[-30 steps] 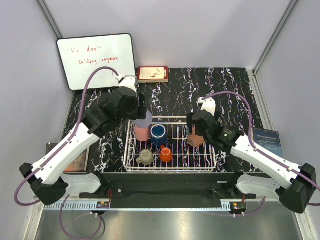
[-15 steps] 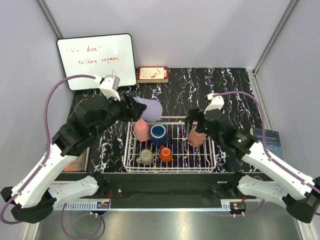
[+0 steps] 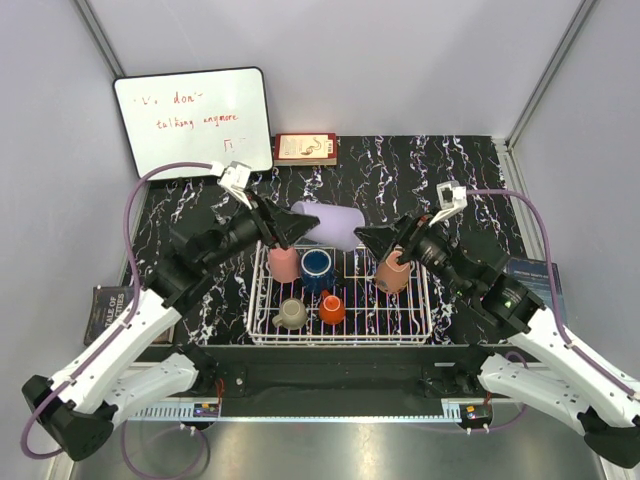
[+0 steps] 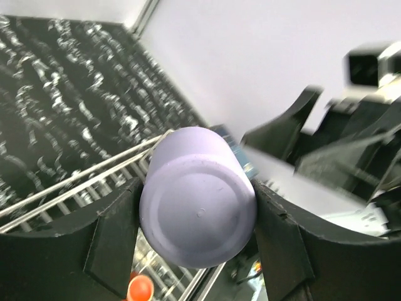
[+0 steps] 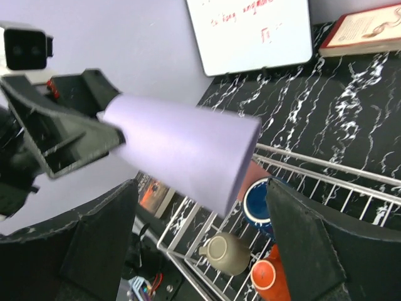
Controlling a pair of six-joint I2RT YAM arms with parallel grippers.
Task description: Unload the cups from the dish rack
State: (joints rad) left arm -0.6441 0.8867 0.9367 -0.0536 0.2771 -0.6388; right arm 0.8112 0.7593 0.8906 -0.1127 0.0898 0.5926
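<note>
The left gripper [image 3: 295,228] is clamped on the tumbler [image 3: 335,226], which lies on its side in the air above the far rim of the rack [image 3: 360,322]. The grip is at the narrow base end. In the left wrist view the round base faces the camera, with a finger [image 4: 116,241] pressed against each side. The wide mouth end points toward the right side of the worktop [image 3: 450,180].

The right gripper [image 3: 372,240] is just beside that mouth end and faces it, its jaws spread wide. In the right wrist view its fingers [image 5: 94,251] stand apart, low at either side, with the tumbler's mouth end above the gap between them and touching neither.

The rack sits at the middle of the worktop's near edge. Five cups stand in it:
- The pink cup [image 3: 283,265] is in the far left corner, below the left gripper.
- The blue mug [image 3: 317,265] is just beside the pink cup.
- The brown mug [image 3: 392,275] is at the right side of the rack, below the right gripper.
- The beige mug [image 3: 291,314] is near the rack's front rim.
- The orange cup [image 3: 332,309] is next to the beige mug.

A whiteboard [image 3: 192,120] leans at the worktop's far left corner. A book [image 3: 306,148] lies along the far edge.
</note>
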